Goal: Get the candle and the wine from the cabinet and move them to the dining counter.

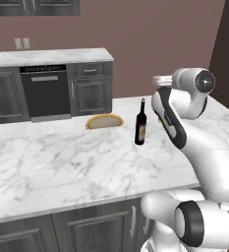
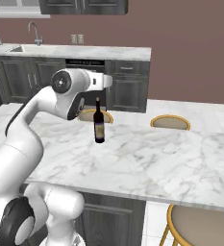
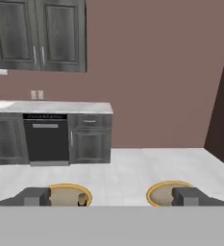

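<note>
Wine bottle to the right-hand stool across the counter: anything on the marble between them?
Nothing. In the right base view the dining counter is bare marble between the wine and the stool.

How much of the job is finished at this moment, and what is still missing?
Done: the wine stands upright on the dining counter, near its far edge. In hand: nothing; the end effector is open and empty, raised above the counter and facing the stools beyond it. Left: the candle, which I do not see on the counter, must be fetched from the cabinet.
</note>
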Robot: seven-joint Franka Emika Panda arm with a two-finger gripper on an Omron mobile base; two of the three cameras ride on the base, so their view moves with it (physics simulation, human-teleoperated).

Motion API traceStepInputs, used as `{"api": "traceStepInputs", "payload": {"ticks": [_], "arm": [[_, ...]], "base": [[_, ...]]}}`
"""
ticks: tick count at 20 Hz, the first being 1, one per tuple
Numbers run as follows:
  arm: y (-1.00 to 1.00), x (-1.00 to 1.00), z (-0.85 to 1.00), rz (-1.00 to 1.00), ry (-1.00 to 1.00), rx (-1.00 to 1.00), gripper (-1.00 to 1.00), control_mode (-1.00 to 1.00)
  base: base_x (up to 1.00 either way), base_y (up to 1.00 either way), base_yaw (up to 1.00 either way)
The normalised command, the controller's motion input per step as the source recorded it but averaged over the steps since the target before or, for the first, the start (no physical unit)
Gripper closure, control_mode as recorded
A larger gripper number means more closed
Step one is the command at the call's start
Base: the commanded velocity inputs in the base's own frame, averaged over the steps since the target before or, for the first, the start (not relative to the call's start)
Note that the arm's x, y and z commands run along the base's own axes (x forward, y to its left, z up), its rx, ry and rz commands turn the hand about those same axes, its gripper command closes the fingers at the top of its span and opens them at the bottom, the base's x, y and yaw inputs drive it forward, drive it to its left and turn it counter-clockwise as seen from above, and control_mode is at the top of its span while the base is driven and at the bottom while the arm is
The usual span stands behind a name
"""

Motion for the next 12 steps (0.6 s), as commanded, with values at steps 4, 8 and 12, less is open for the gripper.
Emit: {"api": "traceStepInputs", "payload": {"ticks": [4, 8, 12], "arm": [[0.00, -0.73, 0.61, -0.06, 0.12, 0.00, -1.00, -1.00], [0.00, -0.77, 0.48, -0.03, 0.10, 0.00, -1.00, -1.00], [0.00, -0.76, 0.23, 0.00, 0.04, 0.00, -1.00, -1.00]], "base": [[0.00, 0.00, 0.00], [0.00, 0.00, 0.00], [0.00, 0.00, 0.00]]}}
